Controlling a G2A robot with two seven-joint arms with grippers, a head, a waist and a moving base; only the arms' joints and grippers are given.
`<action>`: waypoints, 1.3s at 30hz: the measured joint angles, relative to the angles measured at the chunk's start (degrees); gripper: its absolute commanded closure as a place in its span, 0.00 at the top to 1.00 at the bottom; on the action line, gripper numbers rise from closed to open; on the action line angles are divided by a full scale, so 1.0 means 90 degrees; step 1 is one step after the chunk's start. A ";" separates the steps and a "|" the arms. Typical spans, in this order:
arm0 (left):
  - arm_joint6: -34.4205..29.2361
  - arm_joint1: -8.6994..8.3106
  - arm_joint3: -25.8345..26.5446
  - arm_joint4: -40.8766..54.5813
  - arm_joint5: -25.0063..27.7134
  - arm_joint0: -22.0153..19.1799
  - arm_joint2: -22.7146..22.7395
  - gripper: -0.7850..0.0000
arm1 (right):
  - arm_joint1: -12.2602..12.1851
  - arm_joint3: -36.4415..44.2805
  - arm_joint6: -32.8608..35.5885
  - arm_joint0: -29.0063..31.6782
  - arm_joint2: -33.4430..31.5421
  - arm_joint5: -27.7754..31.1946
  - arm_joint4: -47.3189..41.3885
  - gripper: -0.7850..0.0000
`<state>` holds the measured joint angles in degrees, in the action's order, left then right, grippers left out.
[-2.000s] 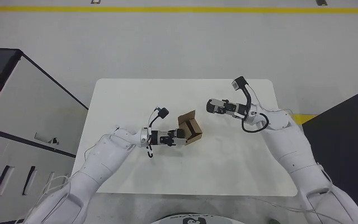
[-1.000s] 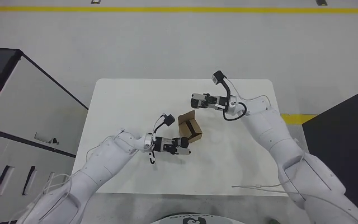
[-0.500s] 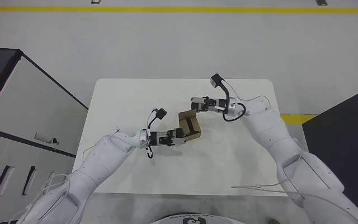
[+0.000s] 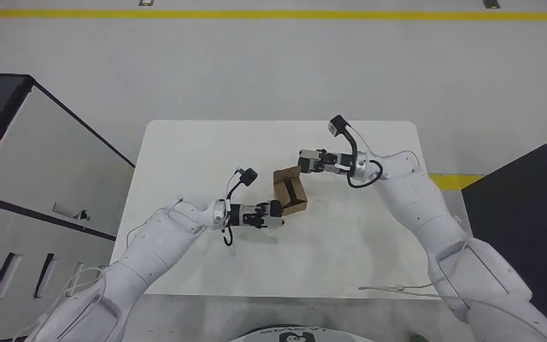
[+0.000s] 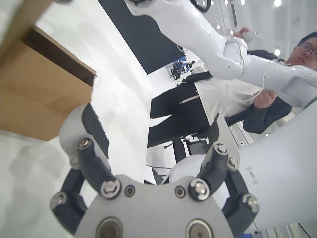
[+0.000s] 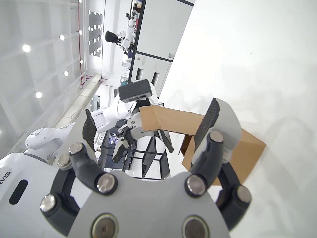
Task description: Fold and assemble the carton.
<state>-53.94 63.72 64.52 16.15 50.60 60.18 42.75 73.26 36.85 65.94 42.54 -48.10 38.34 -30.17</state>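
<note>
Top view: one carton (image 4: 291,190), one left end effector (image 4: 275,214), one right end effector (image 4: 302,162)

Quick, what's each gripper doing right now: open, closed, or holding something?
Left gripper: open, holding nothing, next to the carton.
Right gripper: open, holding nothing, close to the carton.

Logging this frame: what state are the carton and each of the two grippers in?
carton: resting on the table, open, flaps not folded shut.
left gripper: open, empty, beside the carton.
right gripper: open, empty, at the carton's raised flap.
</note>
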 measured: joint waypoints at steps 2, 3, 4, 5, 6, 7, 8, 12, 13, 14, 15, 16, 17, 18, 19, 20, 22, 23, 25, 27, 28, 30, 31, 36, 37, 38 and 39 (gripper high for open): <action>-0.0064 0.0002 0.0052 0.0020 -0.0088 -0.0023 -0.0105 1.00 | -0.0007 0.0035 -0.0020 0.0006 -0.0018 0.0020 0.0014 1.00; -0.0065 0.0010 0.0051 0.0046 -0.0094 -0.0035 -0.0145 1.00 | -0.0009 0.0048 -0.0030 0.0008 -0.0025 0.0030 0.0016 1.00; -0.0061 0.0027 0.0037 0.0081 -0.0091 -0.0054 -0.0199 1.00 | -0.0009 0.0062 -0.0046 0.0012 -0.0032 0.0046 0.0019 1.00; -0.0053 0.0042 0.0018 0.0097 -0.0082 -0.0074 -0.0239 1.00 | -0.0009 0.0072 -0.0055 0.0015 -0.0035 0.0055 0.0022 1.00; -0.0043 0.0060 -0.0008 0.0102 -0.0071 -0.0098 -0.0279 1.00 | -0.0007 0.0082 -0.0063 0.0016 -0.0036 0.0063 0.0022 1.00; -0.0028 0.0087 -0.0050 0.0096 -0.0056 -0.0137 -0.0330 1.00 | -0.0001 0.0093 -0.0072 0.0017 -0.0033 0.0072 0.0022 1.00; -0.0013 0.0108 -0.0092 0.0084 -0.0042 -0.0170 -0.0364 1.00 | 0.0005 0.0100 -0.0073 0.0017 -0.0025 0.0073 0.0023 1.00; 0.0123 0.0193 -0.0339 -0.0008 0.0002 -0.0314 -0.0446 1.00 | 0.0037 0.0104 -0.0025 -0.0006 0.0029 0.0025 0.0023 1.00; 0.0182 0.0213 -0.0415 -0.0045 0.0017 -0.0342 -0.0456 1.00 | 0.0044 0.0109 0.0007 -0.0017 0.0050 -0.0007 0.0034 1.00; 0.0222 0.0225 -0.0472 -0.0053 0.0033 -0.0357 -0.0459 1.00 | 0.0047 0.0114 0.0034 -0.0024 0.0065 -0.0034 0.0040 1.00; 0.0254 0.0234 -0.0530 -0.0054 0.0050 -0.0370 -0.0458 1.00 | 0.0048 0.0118 0.0059 -0.0032 0.0077 -0.0059 0.0044 1.00; 0.0297 0.0242 -0.0610 -0.0048 0.0078 -0.0385 -0.0445 1.00 | 0.0048 0.0128 0.0092 -0.0042 0.0093 -0.0092 0.0051 1.00; 0.0330 0.0246 -0.0670 -0.0038 0.0101 -0.0395 -0.0430 1.00 | 0.0046 0.0137 0.0122 -0.0049 0.0104 -0.0121 0.0056 1.00; 0.0362 0.0248 -0.0725 -0.0033 0.0124 -0.0404 -0.0414 1.00 | 0.0043 0.0140 0.0144 -0.0057 0.0109 -0.0143 0.0056 1.00; 0.0400 0.0251 -0.0785 -0.0031 0.0155 -0.0415 -0.0392 1.00 | 0.0037 0.0142 0.0166 -0.0065 0.0113 -0.0165 0.0056 1.00; 0.0423 0.0251 -0.0821 -0.0026 0.0178 -0.0421 -0.0374 1.00 | 0.0031 0.0146 0.0181 -0.0071 0.0117 -0.0181 0.0058 1.00; 0.0462 0.0249 -0.0886 -0.0026 0.0225 -0.0435 -0.0332 1.00 | 0.0019 0.0150 0.0213 -0.0080 0.0123 -0.0213 0.0067 1.00; 0.0479 0.0245 -0.0906 -0.0030 0.0246 -0.0439 -0.0312 1.00 | 0.0014 0.0150 0.0229 -0.0084 0.0127 -0.0229 0.0071 1.00; 0.0526 0.0236 -0.0950 -0.0040 0.0287 -0.0445 -0.0258 1.00 | 0.0004 0.0149 0.0268 -0.0091 0.0136 -0.0268 0.0078 1.00; 0.0572 0.0228 -0.0974 -0.0047 0.0317 -0.0446 -0.0212 1.00 | -0.0003 0.0152 0.0313 -0.0092 0.0143 -0.0312 0.0067 1.00; 0.0611 0.0222 -0.0989 -0.0053 0.0333 -0.0447 -0.0180 1.00 | -0.0009 0.0154 0.0345 -0.0091 0.0147 -0.0344 0.0063 1.00; 0.0672 0.0217 -0.1001 -0.0051 0.0361 -0.0445 -0.0136 1.00 | -0.0018 0.0155 0.0396 -0.0086 0.0152 -0.0396 0.0054 1.00; 0.0709 0.0215 -0.1008 -0.0045 0.0375 -0.0446 -0.0110 1.00 | -0.0025 0.0151 0.0431 -0.0085 0.0158 -0.0431 0.0061 1.00; 0.0927 0.0227 -0.1064 -0.0038 0.0420 -0.0474 -0.0014 1.00 | -0.0049 0.0160 0.0548 -0.0054 0.0174 -0.0548 0.0064 1.00; 0.0987 0.0233 -0.1088 -0.0035 0.0436 -0.0484 0.0007 1.00 | -0.0057 0.0165 0.0573 -0.0044 0.0174 -0.0573 0.0063 1.00; 0.1028 0.0238 -0.1105 -0.0035 0.0452 -0.0493 0.0021 1.00 | -0.0064 0.0173 0.0587 -0.0037 0.0172 -0.0587 0.0064 1.00; 0.1059 0.0242 -0.1120 -0.0038 0.0470 -0.0501 0.0032 1.00 | -0.0071 0.0184 0.0601 -0.0027 0.0169 -0.0601 0.0062 1.00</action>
<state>-44.40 65.90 54.44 15.81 54.83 55.67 43.03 72.62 38.51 71.35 42.30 -46.59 32.93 -29.61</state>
